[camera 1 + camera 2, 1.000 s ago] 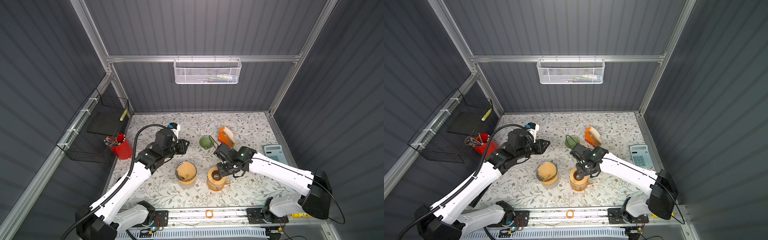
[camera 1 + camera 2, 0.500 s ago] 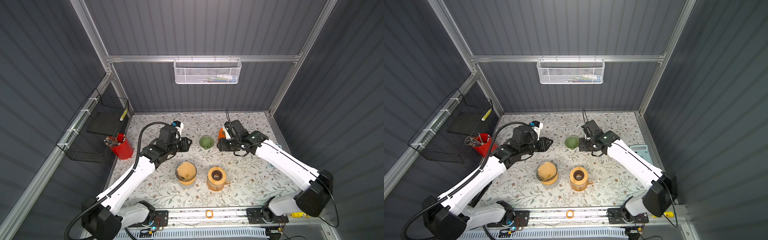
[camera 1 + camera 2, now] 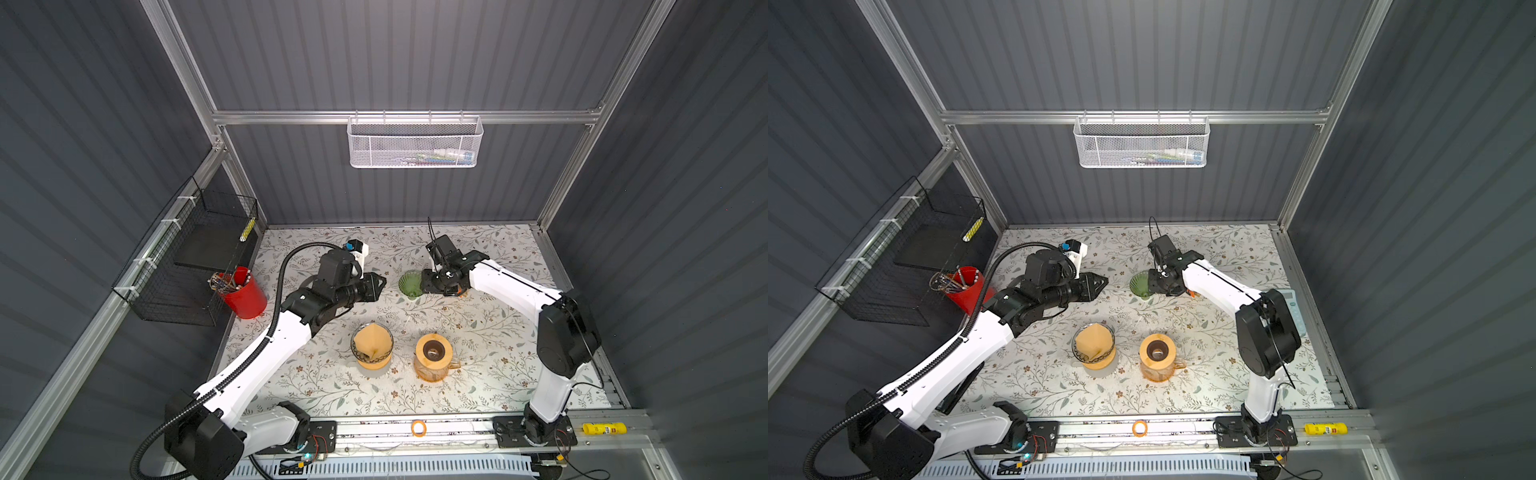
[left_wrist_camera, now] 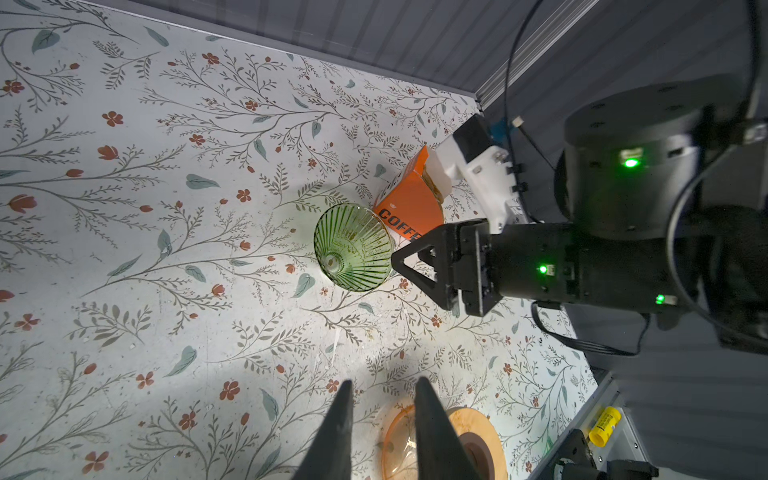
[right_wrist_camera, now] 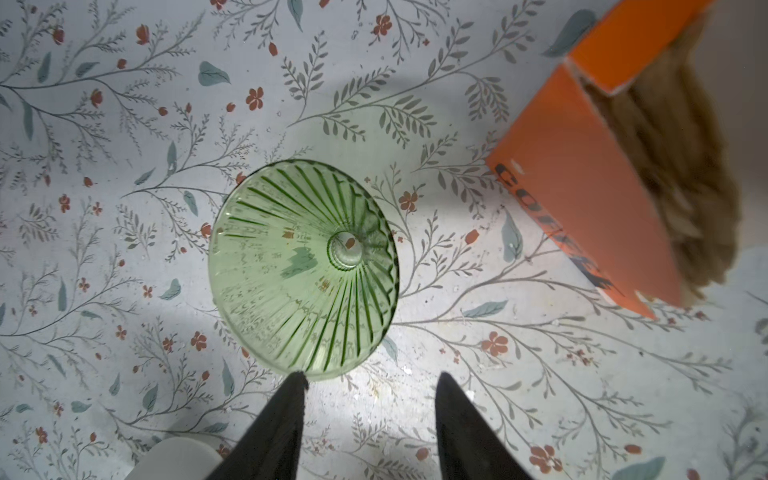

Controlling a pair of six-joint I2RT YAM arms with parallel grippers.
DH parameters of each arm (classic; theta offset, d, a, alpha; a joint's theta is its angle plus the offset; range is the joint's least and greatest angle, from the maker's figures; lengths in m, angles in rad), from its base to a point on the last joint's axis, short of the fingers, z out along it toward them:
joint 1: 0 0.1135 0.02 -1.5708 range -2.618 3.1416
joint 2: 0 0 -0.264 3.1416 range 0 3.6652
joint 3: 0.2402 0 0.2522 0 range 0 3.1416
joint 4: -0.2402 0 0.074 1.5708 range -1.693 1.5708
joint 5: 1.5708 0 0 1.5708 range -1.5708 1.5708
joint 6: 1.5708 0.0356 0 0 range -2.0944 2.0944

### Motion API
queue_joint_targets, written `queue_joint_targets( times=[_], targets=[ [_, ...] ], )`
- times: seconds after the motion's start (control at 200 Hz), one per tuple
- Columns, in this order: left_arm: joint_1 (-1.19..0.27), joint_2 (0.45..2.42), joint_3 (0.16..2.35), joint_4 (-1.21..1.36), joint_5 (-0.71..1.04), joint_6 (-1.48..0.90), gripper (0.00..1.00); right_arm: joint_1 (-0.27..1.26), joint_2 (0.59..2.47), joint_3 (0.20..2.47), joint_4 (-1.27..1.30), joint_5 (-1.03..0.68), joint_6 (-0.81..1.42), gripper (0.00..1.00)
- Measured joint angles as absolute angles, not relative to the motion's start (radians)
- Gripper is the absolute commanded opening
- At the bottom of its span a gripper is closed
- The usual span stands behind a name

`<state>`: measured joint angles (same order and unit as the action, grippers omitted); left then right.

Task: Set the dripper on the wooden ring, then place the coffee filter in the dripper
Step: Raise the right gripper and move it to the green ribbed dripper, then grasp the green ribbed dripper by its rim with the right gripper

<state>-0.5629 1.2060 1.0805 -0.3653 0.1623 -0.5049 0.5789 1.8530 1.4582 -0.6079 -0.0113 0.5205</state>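
- The right fingers (image 5: 284, 415) stand well apart and empty, one tip at the rim of the green dripper (image 5: 303, 270). The left fingers (image 4: 341, 415) show only a narrow slit and are also empty.
- The brown filters (image 5: 673, 166) sit in the orange box (image 5: 582, 187), just beside the dripper on the desk (image 5: 124, 124).
- Best to pinch a single sheet by its edge and lift it slowly.
- The filters' edges show at the box's open end and their length runs along the box. I cannot tell where their tips point.
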Motion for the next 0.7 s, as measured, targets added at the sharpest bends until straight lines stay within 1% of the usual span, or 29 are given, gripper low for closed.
queue_joint_targets(
  times=[0.14,0.38,0.7],
  targets=[
    [-0.561,1.193,1.081,-0.365,0.162,-0.505,0.28,0.574,1.906,1.481,-0.595,-0.006,0.520,0.51],
    [-0.561,1.190,1.082,-0.366,0.162,-0.505,0.28,0.563,1.946,1.504,-0.576,-0.004,0.521,0.47],
    [-0.561,1.190,1.082,-0.382,0.159,-0.505,0.28,0.557,1.979,1.517,-0.568,-0.012,0.524,0.37]
  ],
)
